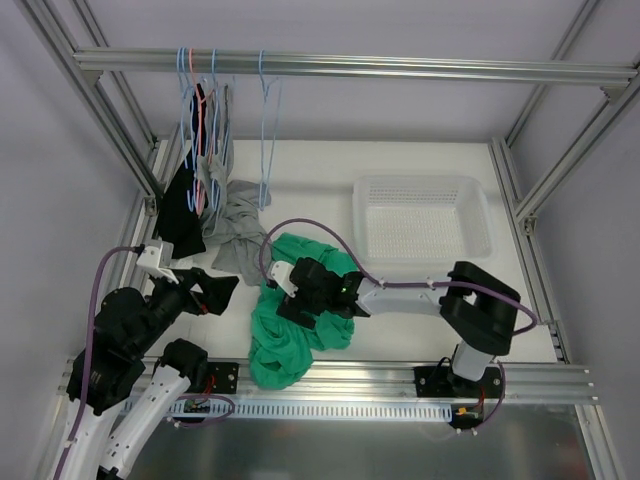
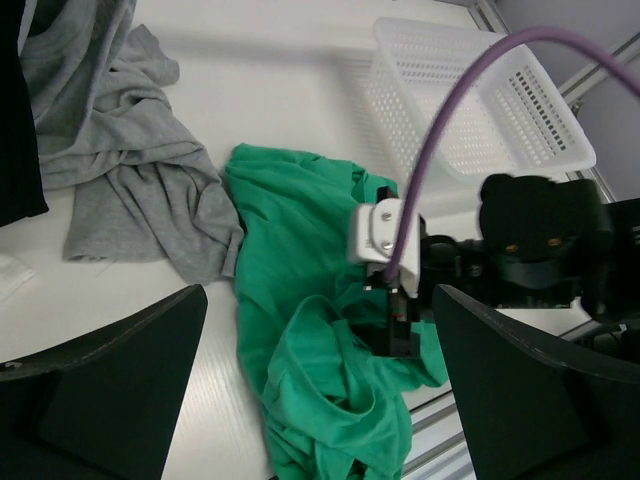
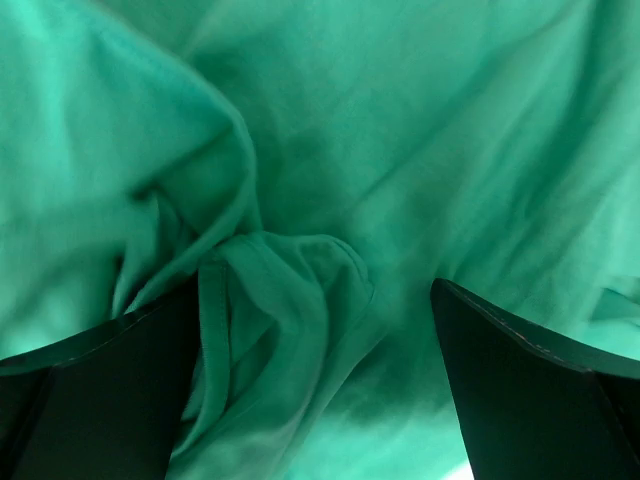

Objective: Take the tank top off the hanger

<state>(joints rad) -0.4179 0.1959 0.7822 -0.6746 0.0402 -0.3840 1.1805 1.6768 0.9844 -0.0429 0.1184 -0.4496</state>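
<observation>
1. The tank top lay crumpled in a heap on the white bench, between the two arms, with its lower folds reaching the bench's near edge
2. No hanger wire showed in the heap. A bare light-blue hanger hung from the overhead rail, well apart from the cloth, so the removal itself looked done or nearly done
3. The right gripper stood low over the middle of the tank top with its jaws spread wide. A knot of teal folds sat between them, but nothing was pinched
4. The left gripper hovered to the left of the heap, also fully open and empty
5. Risk: if the right jaws closed here, they would likely bunch several layers at once. A lift would then drag the whole heap rather than one strap
6. Risk: the folds at the near edge could slip off the bench if the cloth were tugged that way
7. Risk: the grey garment touched the tank top's upper left side, so a pull from that side could snag it and carry it along
8. Risk: the purple cable arched over the right wrist just above the cloth, and a turn of the wrist could catch loose fabric on it
9. The white basket stood to the right, just beyond the heap
</observation>
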